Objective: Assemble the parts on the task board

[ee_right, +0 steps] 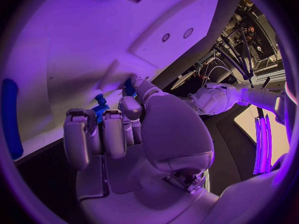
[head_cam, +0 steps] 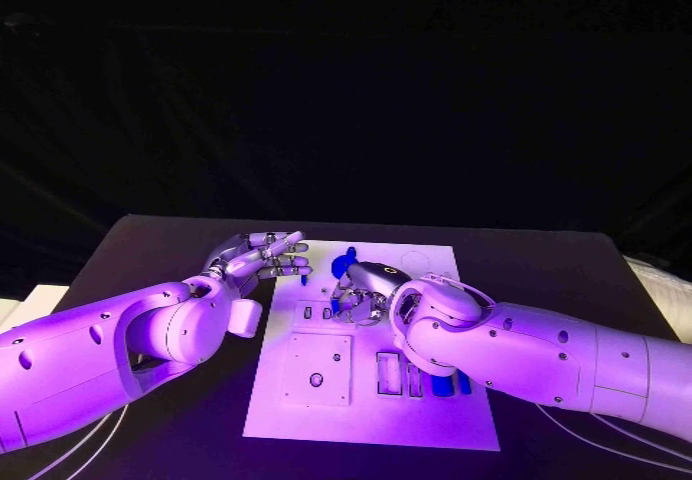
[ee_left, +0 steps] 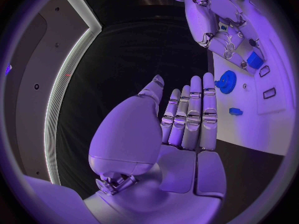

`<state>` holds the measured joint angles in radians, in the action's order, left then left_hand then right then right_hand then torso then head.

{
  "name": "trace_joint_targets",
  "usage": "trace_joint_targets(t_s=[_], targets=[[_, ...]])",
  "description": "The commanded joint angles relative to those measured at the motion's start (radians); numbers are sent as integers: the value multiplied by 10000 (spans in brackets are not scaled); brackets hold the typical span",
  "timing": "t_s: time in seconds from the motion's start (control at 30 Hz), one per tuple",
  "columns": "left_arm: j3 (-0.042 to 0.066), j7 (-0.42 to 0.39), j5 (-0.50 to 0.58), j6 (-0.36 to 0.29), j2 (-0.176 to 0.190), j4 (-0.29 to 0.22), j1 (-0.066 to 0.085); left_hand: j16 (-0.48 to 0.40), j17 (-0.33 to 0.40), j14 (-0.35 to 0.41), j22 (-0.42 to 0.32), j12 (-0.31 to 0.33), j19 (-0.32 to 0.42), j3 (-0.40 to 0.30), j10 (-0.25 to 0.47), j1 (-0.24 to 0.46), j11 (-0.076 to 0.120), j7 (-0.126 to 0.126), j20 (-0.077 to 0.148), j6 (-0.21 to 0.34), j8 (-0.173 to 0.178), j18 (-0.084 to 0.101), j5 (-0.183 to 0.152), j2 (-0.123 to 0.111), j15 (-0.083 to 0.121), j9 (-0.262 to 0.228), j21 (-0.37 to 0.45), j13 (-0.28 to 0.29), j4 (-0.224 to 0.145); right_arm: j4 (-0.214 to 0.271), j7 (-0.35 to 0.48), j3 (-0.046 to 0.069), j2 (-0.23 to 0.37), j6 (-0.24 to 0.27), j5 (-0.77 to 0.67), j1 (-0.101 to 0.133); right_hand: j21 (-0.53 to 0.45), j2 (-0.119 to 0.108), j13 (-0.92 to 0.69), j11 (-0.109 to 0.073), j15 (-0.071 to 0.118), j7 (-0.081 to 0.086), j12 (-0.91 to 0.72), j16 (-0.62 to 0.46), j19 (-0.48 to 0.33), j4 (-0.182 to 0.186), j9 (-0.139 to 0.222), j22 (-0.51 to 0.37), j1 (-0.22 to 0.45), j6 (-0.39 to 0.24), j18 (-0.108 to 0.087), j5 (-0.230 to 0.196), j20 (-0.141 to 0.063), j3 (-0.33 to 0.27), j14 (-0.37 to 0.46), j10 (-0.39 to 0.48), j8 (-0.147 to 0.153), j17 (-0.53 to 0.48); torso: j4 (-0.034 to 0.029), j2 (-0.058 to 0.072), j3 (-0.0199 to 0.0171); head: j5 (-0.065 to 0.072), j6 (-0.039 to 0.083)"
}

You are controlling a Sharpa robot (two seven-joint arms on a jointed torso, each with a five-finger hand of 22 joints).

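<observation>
A: Right hand [head_cam: 372, 290] fingers?
B: Curled in over the task board [head_cam: 433, 262]. Right wrist view shows the fingers [ee_right: 102, 134] bent down with a small ribbed blue part [ee_right: 99, 108] right at the tips, touching or very close. Can't tell if it's actually gripped.
A: Left hand [head_cam: 263, 255]?
B: Fingers [ee_left: 193, 114] straight and side by side, thumb apart, holding nothing. It hovers just off the board's 9 o'clock edge, over the black worktop [head_cam: 159, 250].
A: Where are the parts?
B: Blue gear [ee_left: 226, 81] stands on the board near its 12 o'clock end, just past the right hand's fingertips. In the left wrist view a small blue piece [ee_left: 235, 111] lies beside the gear, and another blue piece [ee_left: 254, 60] sits by the right hand. Long blue pieces [head_cam: 440, 384] sit around 5 o'clock on the board, partly hidden under the right forearm, next to the rectangular slots [head_cam: 389, 372].
</observation>
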<state>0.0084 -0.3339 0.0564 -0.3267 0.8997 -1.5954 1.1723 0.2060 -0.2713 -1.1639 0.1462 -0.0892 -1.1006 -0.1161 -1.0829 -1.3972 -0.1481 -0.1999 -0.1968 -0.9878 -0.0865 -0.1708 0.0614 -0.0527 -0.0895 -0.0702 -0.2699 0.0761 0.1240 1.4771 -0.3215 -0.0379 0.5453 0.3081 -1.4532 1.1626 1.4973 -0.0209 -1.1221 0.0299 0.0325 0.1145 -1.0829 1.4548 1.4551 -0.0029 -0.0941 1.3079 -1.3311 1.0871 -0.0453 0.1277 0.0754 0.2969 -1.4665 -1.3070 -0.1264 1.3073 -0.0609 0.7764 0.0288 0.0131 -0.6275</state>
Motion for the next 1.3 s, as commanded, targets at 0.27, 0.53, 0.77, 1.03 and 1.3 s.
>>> trace_joint_targets(t_s=[0.27, 0.53, 0.77, 1.03, 1.3], targets=[[7, -33, -38, 203, -14, -29, 10, -69, -17, 35, -10, 26, -44, -1, -20, 13, 5, -8, 15, -4, 47, -86, -35, 112, -34, 3, 56, -10, -66, 36, -292, -40, 71, -661, -412, -106, -73, -70, 61, 1, 59, -1, 104, -101, -91, 21, -4, 923, 216, 70, 35, 36, -5, -1, -647, 80, -10, 764, 13, 3, 1, -77, -100], [7, -18, -38, 208, -17, -18, 10, -83, -30, 43, -13, 31, -36, 1, -26, 20, 3, -8, 14, -10, 52, -84, -35, 117, -36, 2, 68, -9, -81, 135, -361, -41, 106, -904, -583, -121, -128, -216, 305, 14, 51, 16, 401, -164, -159, 25, 7, 828, 349, 30, 14, 44, -3, -36, -629, 249, 22, 690, 5, -2, 4, -85, -121], [7, -4, -38, 215, -25, -10, 10, -85, -33, 44, -14, 33, -35, 2, -27, 22, 3, -8, 14, -10, 53, -84, -36, 117, -37, 2, 69, -9, -85, 190, -369, -41, 99, -919, -645, -127, -157, -352, 381, 34, 38, 41, 500, -185, -189, 41, 21, 784, 473, -23, 4, 78, 4, -102, -627, 296, 59, 672, 11, 0, 4, -112, -152], [7, 19, -38, 228, -28, -5, 10, -86, -34, 45, -14, 33, -35, 2, -27, 22, 3, -9, 14, -10, 54, -84, -36, 118, -37, 2, 70, -9, -86, 169, -486, -42, 105, -447, -942, -133, -376, -596, 1258, 148, -51, 178, 1528, -399, -477, 82, 110, 392, 659, -414, -85, 115, 67, -225, -554, 943, 277, 413, 9, -5, 5, -102, -159], [7, 51, -38, 246, -35, 6, 9, -90, -40, 46, -15, 37, -34, 5, -25, 26, 2, -11, 14, -8, 58, -84, -36, 117, -38, 2, 73, -10, -91, 173, -508, -42, 110, -122, -1062, -148, -532, -761, 1590, 220, -113, 249, 1890, -533, -660, 122, 149, 139, 750, -652, -143, 98, 128, -339, -514, 1193, 388, 269, 4, -6, 1, -89, -147]])
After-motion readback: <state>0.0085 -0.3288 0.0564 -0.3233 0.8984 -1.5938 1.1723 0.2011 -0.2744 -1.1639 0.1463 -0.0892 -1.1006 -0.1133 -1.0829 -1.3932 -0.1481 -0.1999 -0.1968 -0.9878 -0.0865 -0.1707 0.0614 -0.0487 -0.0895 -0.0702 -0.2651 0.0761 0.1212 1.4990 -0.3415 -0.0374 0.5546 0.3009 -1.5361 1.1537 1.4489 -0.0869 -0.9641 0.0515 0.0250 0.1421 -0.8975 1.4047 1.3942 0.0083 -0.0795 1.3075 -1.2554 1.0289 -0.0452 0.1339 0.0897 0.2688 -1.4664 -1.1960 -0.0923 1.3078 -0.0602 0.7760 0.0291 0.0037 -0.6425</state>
